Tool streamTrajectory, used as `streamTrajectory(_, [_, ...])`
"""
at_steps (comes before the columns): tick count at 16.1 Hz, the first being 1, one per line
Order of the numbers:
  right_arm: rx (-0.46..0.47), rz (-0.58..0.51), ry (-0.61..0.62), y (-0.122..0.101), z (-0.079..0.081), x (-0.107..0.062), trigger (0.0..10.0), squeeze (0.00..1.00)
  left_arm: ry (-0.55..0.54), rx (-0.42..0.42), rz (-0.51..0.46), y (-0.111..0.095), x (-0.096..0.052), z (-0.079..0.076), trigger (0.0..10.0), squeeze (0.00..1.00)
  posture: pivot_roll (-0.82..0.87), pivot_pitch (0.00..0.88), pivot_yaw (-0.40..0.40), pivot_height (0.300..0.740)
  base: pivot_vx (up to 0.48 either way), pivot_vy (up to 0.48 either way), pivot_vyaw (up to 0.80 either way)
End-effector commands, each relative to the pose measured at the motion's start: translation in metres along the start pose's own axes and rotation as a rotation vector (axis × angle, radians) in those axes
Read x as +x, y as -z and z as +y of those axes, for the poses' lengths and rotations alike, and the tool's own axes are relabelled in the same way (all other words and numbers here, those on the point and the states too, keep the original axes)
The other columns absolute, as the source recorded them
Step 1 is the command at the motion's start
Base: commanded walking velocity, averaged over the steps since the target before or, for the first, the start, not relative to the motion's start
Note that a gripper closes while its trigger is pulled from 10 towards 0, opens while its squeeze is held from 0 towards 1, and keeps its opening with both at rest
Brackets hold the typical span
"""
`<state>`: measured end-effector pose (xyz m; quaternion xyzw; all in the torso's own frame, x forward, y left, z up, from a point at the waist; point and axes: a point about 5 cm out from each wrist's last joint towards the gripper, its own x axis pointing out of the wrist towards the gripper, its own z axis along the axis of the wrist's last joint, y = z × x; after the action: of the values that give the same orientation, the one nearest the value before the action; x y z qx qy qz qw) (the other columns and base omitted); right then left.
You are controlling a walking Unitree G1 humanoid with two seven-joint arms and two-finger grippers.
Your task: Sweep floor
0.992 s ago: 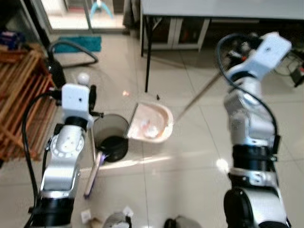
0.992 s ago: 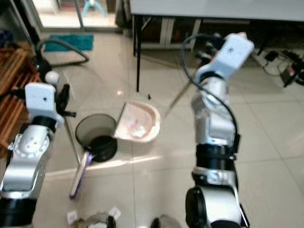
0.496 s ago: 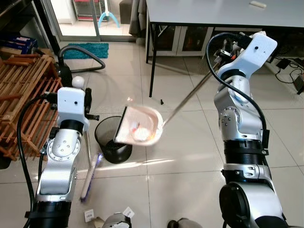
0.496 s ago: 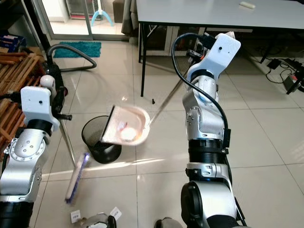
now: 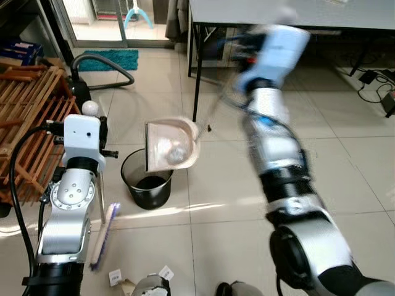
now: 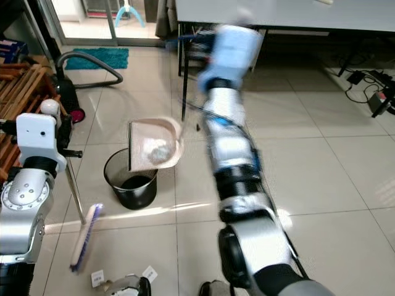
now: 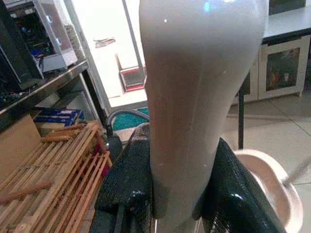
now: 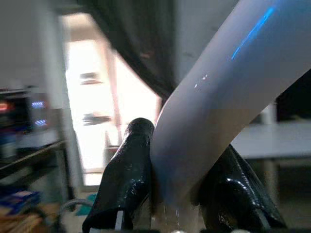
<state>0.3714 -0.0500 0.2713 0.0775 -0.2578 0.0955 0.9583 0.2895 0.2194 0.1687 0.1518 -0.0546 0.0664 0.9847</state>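
The pale pink dustpan (image 5: 170,144) hangs roughly level over the rim of the black waste bin (image 5: 147,180), its open mouth turned toward the bin and a clump of whitish debris (image 5: 174,151) lying inside the scoop. A thin metal handle (image 5: 205,117) runs from the pan's far edge up toward the right arm, which is raised and blurred. In the right wrist view the right claw (image 8: 177,194) has its two black fingers (image 8: 127,179) pressed against either side of a pale handle end, pinching it. The left claw (image 7: 180,194) likewise grips the white top of the broom handle (image 7: 194,87) between its fingers, and the dustpan's rim shows just beyond it. The broom's thin shaft (image 6: 73,188) drops from the left arm to a brush head (image 6: 84,237) with purple-tinted bristles resting on the tiled floor (image 5: 345,154) beside the bin. Scraps of paper (image 5: 165,272) lie on the tiles near the robot's feet. A wooden slatted rack (image 5: 28,117) stands to the left, a vacuum hose (image 5: 102,61) curls behind it by a teal mat (image 5: 108,58), and a grey worktop (image 5: 345,13) on black legs stands beyond.
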Motion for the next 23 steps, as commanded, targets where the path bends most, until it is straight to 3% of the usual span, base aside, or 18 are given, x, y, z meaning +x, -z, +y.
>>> streamTrajectory(1, [-0.064,-0.137,-0.128,-0.018,0.022,0.003,10.0,0.00,-0.017,0.022,-0.029,-0.008,0.000,0.006,10.0,0.00,0.04,0.089,-0.024,0.740,0.000,0.000,0.00])
streamTrajectory(2, [-0.087,-0.148,-0.160,-0.018,0.028,0.002,10.0,0.00,-0.018,0.023,-0.028,-0.008,0.000,0.006,10.0,0.00,0.04,0.090,-0.024,0.740,0.000,0.000,0.00])
streamTrajectory(4, [-0.167,-0.225,-0.318,-0.015,0.056,-0.013,10.0,0.00,-0.020,0.028,-0.025,-0.007,0.000,0.007,10.0,0.00,0.04,0.091,-0.021,0.740,0.000,0.000,0.00])
streamTrajectory(10, [-0.209,-0.286,-0.523,0.002,0.091,-0.048,10.0,0.00,-0.007,0.027,-0.022,-0.007,0.001,0.005,10.0,0.00,0.04,0.094,-0.014,0.740,0.000,0.000,0.00])
streamTrajectory(13, [-0.218,-0.266,-0.571,0.011,0.098,-0.059,10.0,0.00,-0.001,0.024,-0.023,-0.007,0.002,0.002,10.0,0.00,0.04,0.094,-0.014,0.740,0.000,0.000,0.00])
streamTrajectory(23, [-0.192,-0.328,-0.508,0.004,0.099,-0.060,10.0,0.00,-0.003,0.019,-0.026,-0.008,0.002,0.001,10.0,0.00,0.04,0.090,-0.019,0.740,0.000,0.000,0.00])
